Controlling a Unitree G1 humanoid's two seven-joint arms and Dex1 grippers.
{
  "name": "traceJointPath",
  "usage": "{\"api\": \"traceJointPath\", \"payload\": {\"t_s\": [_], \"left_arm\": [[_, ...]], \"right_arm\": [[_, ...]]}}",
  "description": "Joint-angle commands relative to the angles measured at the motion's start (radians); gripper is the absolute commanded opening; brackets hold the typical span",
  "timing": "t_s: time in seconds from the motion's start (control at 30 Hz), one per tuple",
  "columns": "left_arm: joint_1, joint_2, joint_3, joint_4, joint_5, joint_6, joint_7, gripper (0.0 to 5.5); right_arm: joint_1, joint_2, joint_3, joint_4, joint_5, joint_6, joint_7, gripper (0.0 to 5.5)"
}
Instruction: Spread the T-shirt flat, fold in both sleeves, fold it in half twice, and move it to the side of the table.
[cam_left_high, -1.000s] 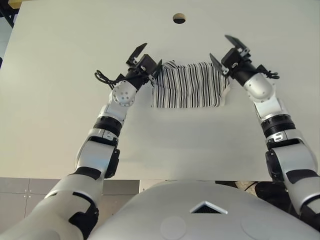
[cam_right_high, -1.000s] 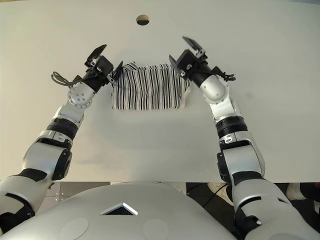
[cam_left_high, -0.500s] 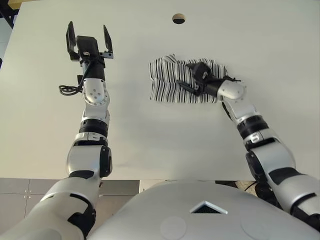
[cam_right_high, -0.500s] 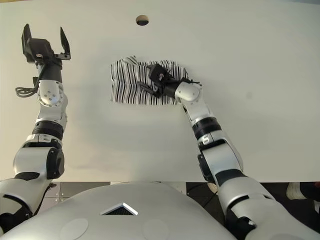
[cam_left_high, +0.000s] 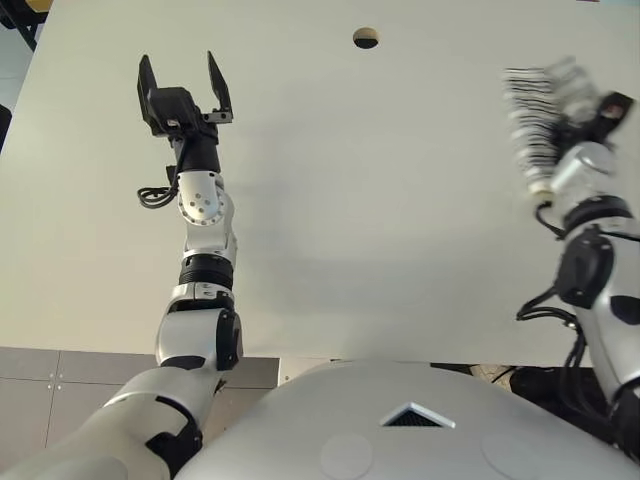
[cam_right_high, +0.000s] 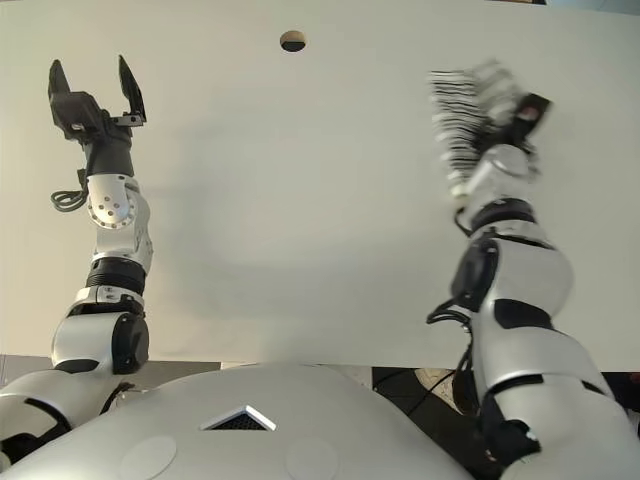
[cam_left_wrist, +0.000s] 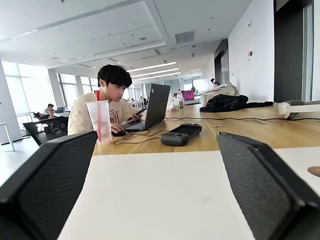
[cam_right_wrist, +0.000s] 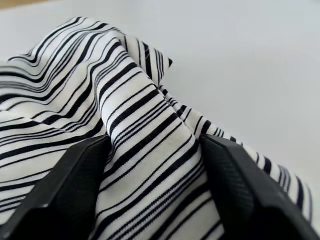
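Looks like the last step: moving the folded T-shirt (cam_left_high: 533, 115) to the side of the table (cam_left_high: 380, 230). Held out at the far right, near the right edge, bunched and smeared in the head views, so cannot tell whether lifted clear or dragging on the table, nor how neat the folds are. Pinched by the right gripper (cam_right_wrist: 150, 170) on a raised ridge of striped cloth, with a dark finger (cam_right_wrist: 67, 192) pressed in on each side. Over at the far left, well apart from the T-shirt: left gripper (cam_left_high: 178, 66), raised above the table, spread wide, holding nothing, pointing out across the room in its wrist view. Between the two, at the far middle, a round hole (cam_left_high: 366, 38) in the table. Folding judged as done, going by the compact size; only placement left. Next: set the T-shirt down close to the right edge without letting it hang over, then part the right gripper and pull straight back so as not to snag and undo the layers. Soft cloth, likely to slump once let go, so worth checking for a flopped-open corner. No call for the left gripper unless smoothing needed.
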Motion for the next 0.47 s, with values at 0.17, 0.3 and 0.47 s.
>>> {"api": "traceJointPath", "payload": {"t_s": [0.17, 0.3, 0.47], "left_arm": [[0.017, -0.037, -0.006, -0.024, 0.039, 0.032, 0.025, 4.42], [0.013, -0.079, -0.027, -0.041, 0.059, 0.044, 0.032, 4.42], [-0.007, -0.164, -0.056, -0.117, 0.061, 0.085, 0.041, 4.42]], "right_arm": [[0.043, -0.050, -0.074, 0.007, -0.024, -0.074, -0.104, 3.17], [-0.041, 0.027, -0.008, -0.063, -0.102, -0.299, -0.143, 3.17], [-0.031, 0.340, 0.293, -0.293, -0.375, -0.622, -0.221, 3.17]]}}
